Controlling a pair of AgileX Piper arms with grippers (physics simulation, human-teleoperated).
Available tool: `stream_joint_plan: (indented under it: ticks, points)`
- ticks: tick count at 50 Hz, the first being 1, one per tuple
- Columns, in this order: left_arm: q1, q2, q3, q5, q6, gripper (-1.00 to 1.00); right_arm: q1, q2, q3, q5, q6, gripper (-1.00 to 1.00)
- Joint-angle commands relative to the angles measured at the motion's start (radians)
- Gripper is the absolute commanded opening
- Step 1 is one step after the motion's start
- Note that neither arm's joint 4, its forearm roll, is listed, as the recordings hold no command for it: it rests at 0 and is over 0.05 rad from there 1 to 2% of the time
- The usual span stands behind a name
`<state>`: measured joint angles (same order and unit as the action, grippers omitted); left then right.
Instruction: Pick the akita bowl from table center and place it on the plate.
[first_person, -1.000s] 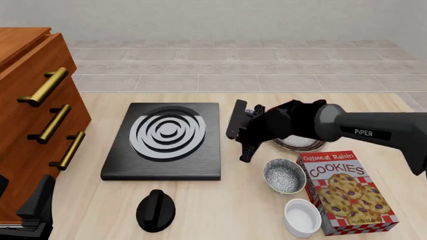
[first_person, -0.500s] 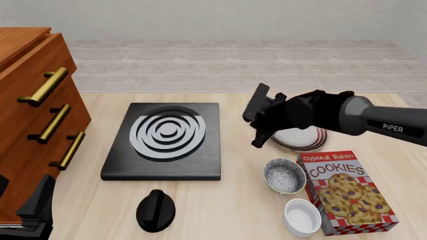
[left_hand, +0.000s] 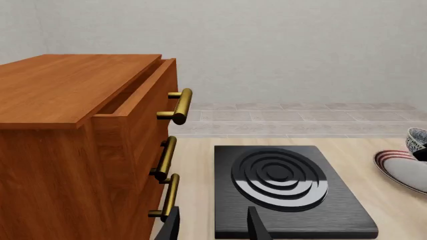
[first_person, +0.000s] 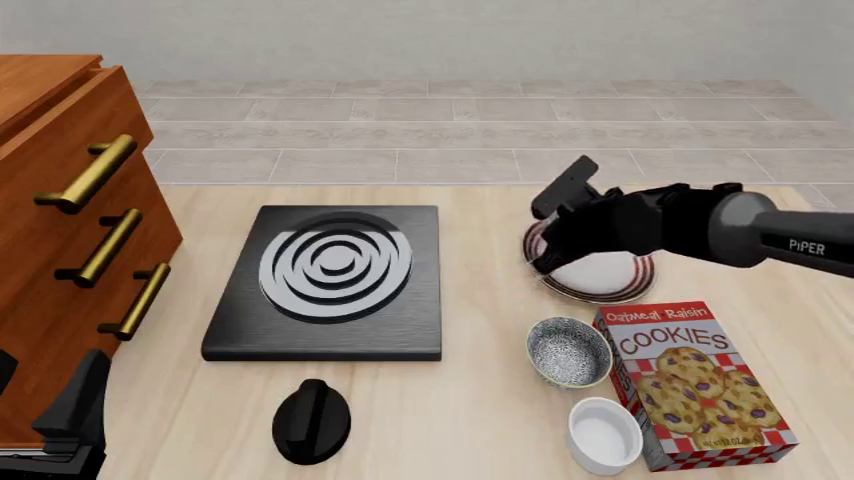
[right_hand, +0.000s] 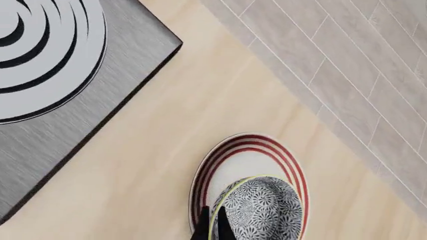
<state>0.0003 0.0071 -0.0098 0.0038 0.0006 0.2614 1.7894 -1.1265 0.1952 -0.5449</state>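
The akita bowl (right_hand: 257, 212) is held over the far left edge of the plate (right_hand: 230, 157), across its red and dark rim stripes. Whether it is resting on the plate or hanging just above it cannot be told. The plate is lying on the right half of the table (first_person: 481, 400), towards the far edge.

The right gripper (right_hand: 212, 229) is pinching the bowl's rim, its two dark fingers drawn almost together with the rim between them. The right arm is reaching in from the right.

Just near of the plate a darker speckled bowl (first_person: 569, 351) is standing, with a plain white bowl (first_person: 603, 433) nearer still. A cookie box (first_person: 694, 385) is lying just right of both. Left of the plate a black hob board (first_person: 334, 290) is lying, with a black knob (first_person: 311, 420) near of it. A wooden drawer cabinet (first_person: 67, 200) is standing at far left.

The left gripper (left_hand: 213, 227) is hanging beside the cabinet, its fingers spread apart and holding nothing.
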Motion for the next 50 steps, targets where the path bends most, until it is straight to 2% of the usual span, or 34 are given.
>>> stream_joint_plan:
  ticks: [1, 4, 6, 10, 21, 30, 50]
  points:
    - [0.000, 0.000, 0.000, 0.000, 0.000, 1.00, -0.032, 0.035, -0.028, -0.008, 0.044, -1.00]
    - [0.000, 0.001, 0.000, 0.000, 0.000, 1.00, -0.032, 0.056, -0.044, -0.011, 0.050, -1.00]
    - [0.000, 0.001, 0.000, 0.000, 0.000, 1.00, -0.023, 0.054, -0.054, -0.014, 0.090, -1.00]
    - [0.000, 0.000, 0.000, 0.000, 0.000, 1.00, -0.021, 0.071, -0.077, -0.029, 0.133, -1.00]
    - [0.000, 0.000, 0.000, 0.000, 0.000, 1.00, -0.031, 0.161, -0.127, 0.010, 0.121, -1.00]
    - [0.000, 0.000, 0.000, 0.000, 0.000, 1.00, -0.067, 0.183, -0.144, 0.022, 0.094, -1.00]
    - [0.000, 0.000, 0.000, 0.000, 0.000, 1.00, -0.110, 0.211, -0.150, 0.028, 0.092, -1.00]
